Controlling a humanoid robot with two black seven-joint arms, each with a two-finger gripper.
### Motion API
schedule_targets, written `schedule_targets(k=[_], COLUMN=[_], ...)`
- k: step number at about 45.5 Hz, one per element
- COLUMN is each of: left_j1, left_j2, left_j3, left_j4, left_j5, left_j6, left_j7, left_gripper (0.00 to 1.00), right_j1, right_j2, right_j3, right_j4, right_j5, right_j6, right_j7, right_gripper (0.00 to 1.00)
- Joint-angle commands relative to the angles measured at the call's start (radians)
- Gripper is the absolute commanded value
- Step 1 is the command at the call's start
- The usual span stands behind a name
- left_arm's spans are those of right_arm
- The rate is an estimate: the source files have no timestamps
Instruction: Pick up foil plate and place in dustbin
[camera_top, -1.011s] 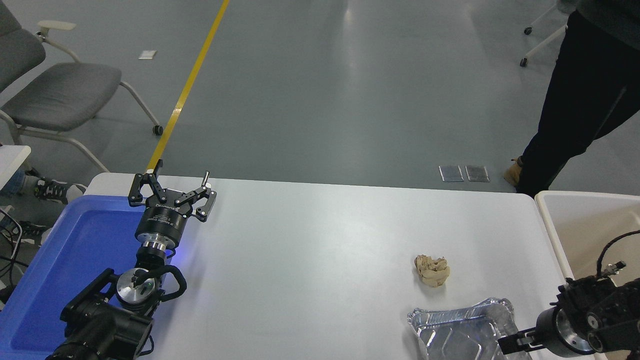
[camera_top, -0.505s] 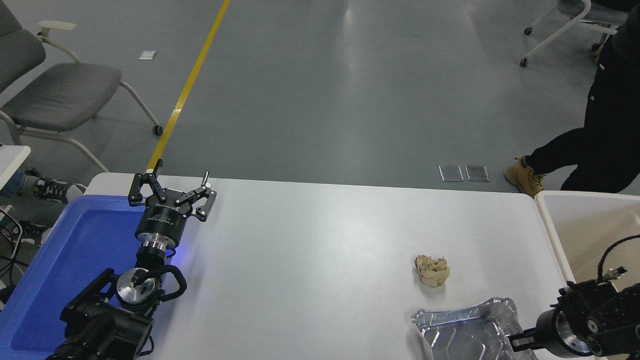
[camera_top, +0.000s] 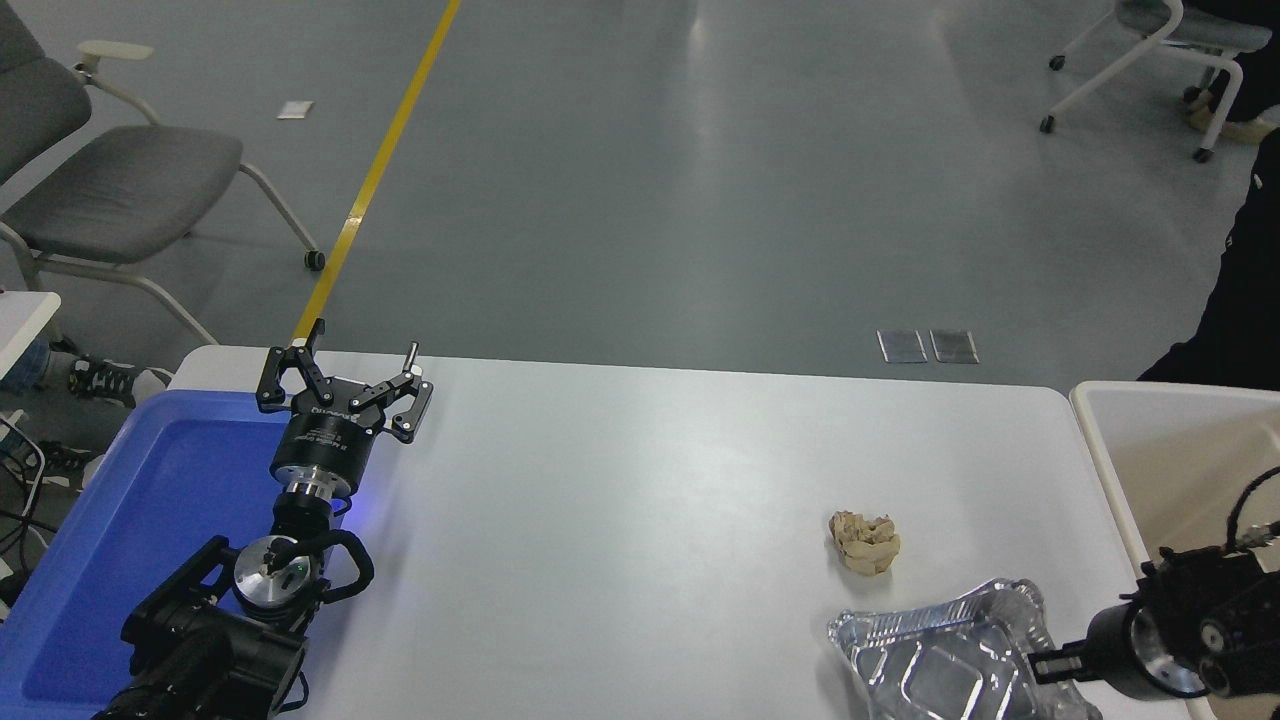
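The foil plate, a shiny silver tray, is at the table's near right, tilted with its far rim raised off the surface. My right gripper comes in from the right edge and is shut on the plate's right rim. The dustbin, with an off-white rim and beige inside, stands just past the table's right end, beside the right arm. My left gripper is parked open at the far left, above the edge of the blue tray.
A crumpled beige paper wad lies just beyond the foil plate. A blue tray fills the table's left end. A person's dark leg is behind the dustbin. Chairs stand on the floor beyond.
The right gripper has drawn back to the right with the foil plate, which has tilted up and shifted right. The person has stepped away to the right. The left arm has not moved.
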Motion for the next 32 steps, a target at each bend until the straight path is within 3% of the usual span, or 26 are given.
schedule_targets(k=[1, 9, 19, 32], left_j1=[0.0, 0.0, 0.0, 0.0], left_j2=[0.0, 0.0, 0.0, 0.0], left_j3=[0.0, 0.0, 0.0, 0.0], left_j4=[0.0, 0.0, 0.0, 0.0], left_j5=[0.0, 0.0, 0.0, 0.002], left_j6=[-0.001, -0.001, 0.001, -0.001], left_j7=[0.001, 0.001, 0.001, 0.001], left_gripper=[0.99, 0.99, 0.99, 0.99], right_j1=[0.242, 0.467, 0.835, 0.989], right_j2=[-0.187, -0.336, -0.42, -0.408], right_j3=[-0.007, -0.013, -0.013, -0.013], right_j4=[0.126, 0.134, 0.119, 0.086], right_j5=[-0.026, -0.029, -0.073, -0.08], right_j6=[0.177, 0.445, 0.805, 0.818], right_j7=[0.005, 0.005, -0.002, -0.009], right_gripper=[0.0, 0.0, 0.0, 0.0])
